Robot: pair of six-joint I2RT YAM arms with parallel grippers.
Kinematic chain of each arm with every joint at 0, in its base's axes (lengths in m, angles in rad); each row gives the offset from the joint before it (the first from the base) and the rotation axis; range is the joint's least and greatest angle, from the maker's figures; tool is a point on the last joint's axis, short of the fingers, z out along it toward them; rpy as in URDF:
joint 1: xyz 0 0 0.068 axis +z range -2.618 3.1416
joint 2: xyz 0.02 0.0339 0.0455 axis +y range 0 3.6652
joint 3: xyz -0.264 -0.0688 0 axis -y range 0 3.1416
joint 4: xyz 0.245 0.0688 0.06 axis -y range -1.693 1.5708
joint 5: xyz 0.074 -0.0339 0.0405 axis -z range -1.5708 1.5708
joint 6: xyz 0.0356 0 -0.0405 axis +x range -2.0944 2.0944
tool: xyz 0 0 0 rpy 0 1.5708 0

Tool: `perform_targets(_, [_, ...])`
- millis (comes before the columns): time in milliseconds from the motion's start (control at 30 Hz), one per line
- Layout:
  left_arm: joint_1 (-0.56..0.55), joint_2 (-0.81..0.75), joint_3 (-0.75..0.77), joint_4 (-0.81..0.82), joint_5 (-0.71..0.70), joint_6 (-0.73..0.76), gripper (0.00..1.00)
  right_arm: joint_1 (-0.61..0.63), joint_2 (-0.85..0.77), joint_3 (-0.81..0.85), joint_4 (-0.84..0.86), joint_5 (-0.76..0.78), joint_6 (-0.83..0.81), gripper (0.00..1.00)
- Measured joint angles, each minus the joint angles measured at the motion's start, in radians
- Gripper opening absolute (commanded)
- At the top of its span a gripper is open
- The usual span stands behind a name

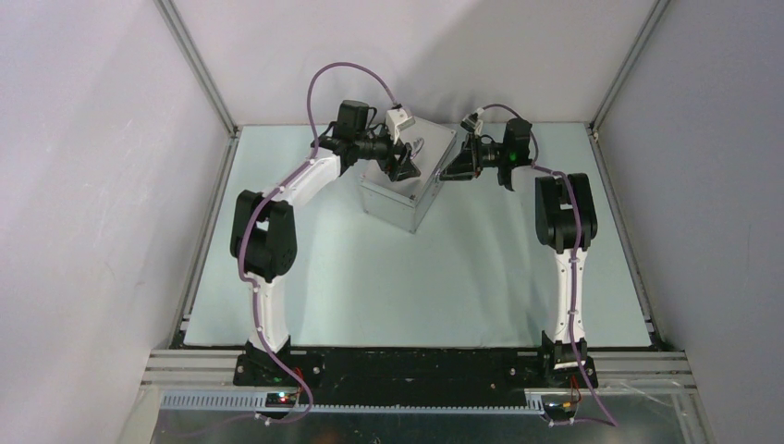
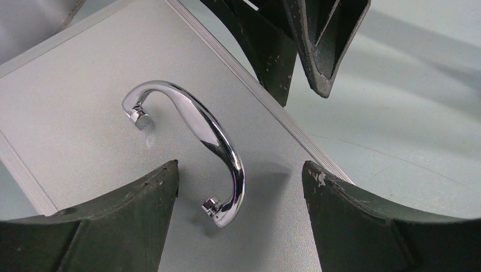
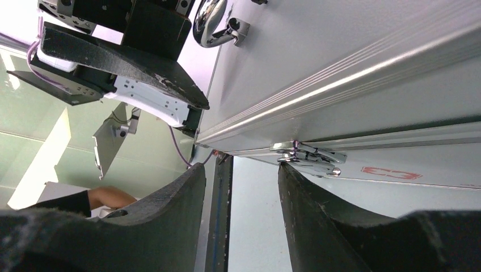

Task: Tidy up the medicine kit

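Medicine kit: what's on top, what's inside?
The medicine kit carries a curved chrome handle on its lid, the open left pincer over it. Lid down, so contents are hidden.

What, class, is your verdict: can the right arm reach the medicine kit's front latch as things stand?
Probably yes: the open right gripper sits right beside the latch on the medicine kit, with nothing between them.

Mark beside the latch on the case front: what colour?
Red; small mark on the silver aluminium case, clearest in right wrist view.
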Motion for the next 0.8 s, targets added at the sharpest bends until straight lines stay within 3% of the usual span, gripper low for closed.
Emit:
perform_targets(300, [0.000, 0.000, 0.000, 0.000, 0.000, 0.000, 0.84, 0.000, 0.000, 0.032, -0.117, 0.010, -0.066, 0.52])
perform_targets(533, [0.002, 0.000, 0.000, 0.002, -0.004, 0.000, 0.84, -0.008, -0.012, 0.133, -0.563, 0.145, -0.361, 0.55])
perform_targets(800, [0.002, 0.000, 0.000, 0.002, -0.004, 0.000, 0.84, 0.013, -0.041, 0.163, -0.827, 0.283, -0.594, 0.56])
